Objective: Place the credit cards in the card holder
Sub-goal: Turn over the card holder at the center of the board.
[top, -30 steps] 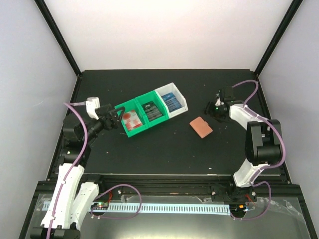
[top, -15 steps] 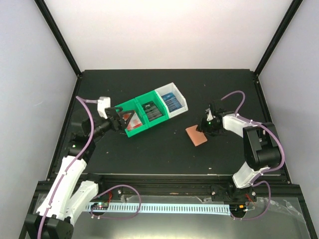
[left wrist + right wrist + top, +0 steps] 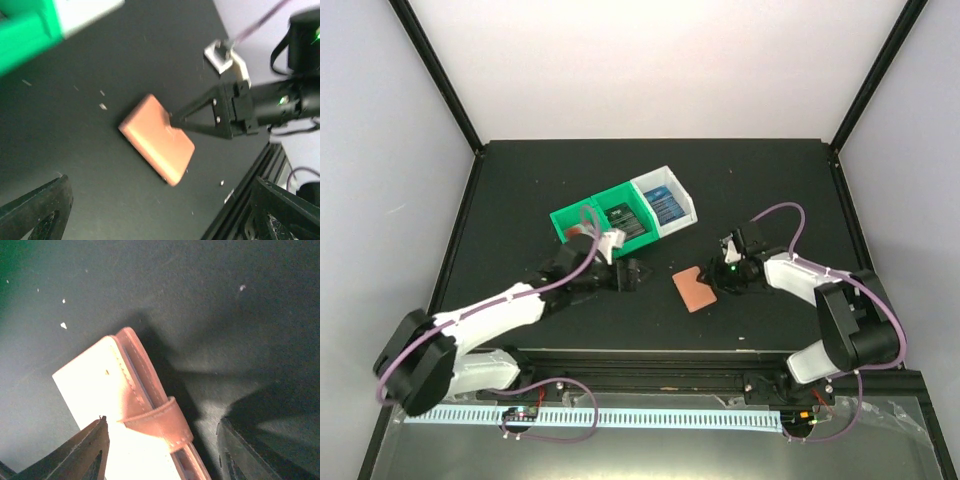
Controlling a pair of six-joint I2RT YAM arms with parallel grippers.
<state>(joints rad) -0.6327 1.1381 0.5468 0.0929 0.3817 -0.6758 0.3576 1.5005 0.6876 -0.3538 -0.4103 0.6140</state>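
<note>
Salmon-brown card holder (image 3: 695, 290) lies closed on the black table (image 3: 520, 190), snap tab (image 3: 159, 421) wrapped over its edge. Right gripper (image 3: 714, 282) is spread astride that edge, one finger (image 3: 92, 452) touching the holder. Left gripper (image 3: 632, 275) hovers nearby, spread wide. Credit cards (image 3: 663, 207) sit in the green and white bins (image 3: 563, 221); their print is too small to read.

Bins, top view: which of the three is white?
The white bin sits at the row's right end and holds blue cards. The middle bin and the left bin are both green.
</note>
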